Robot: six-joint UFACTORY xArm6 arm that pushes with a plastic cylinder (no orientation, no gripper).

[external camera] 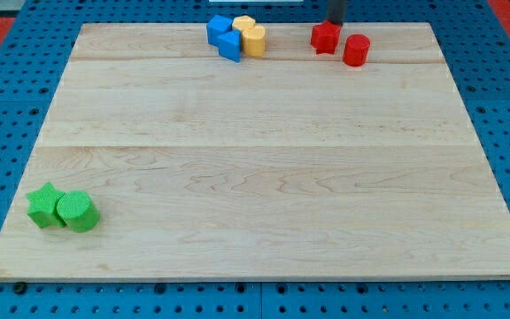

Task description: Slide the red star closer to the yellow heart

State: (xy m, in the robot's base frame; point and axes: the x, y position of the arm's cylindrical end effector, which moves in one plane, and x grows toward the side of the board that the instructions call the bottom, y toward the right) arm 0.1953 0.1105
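Jaws do not exist on your rig: my tip (335,22), its rod cropped by the view's top, touches the red star block (325,36), right of the yellow heart block (253,40) on the wooden board (255,177).

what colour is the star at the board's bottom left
Green: the green star, beside the green cylinder, clear in the camera view.

No legible text (none on blocks)

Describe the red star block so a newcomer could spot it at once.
Look along the wooden board's top edge, right of the centre. Two red blocks sit there; the red star block is the left, pointed one, directly below my tip, unlike the round red cylinder block.
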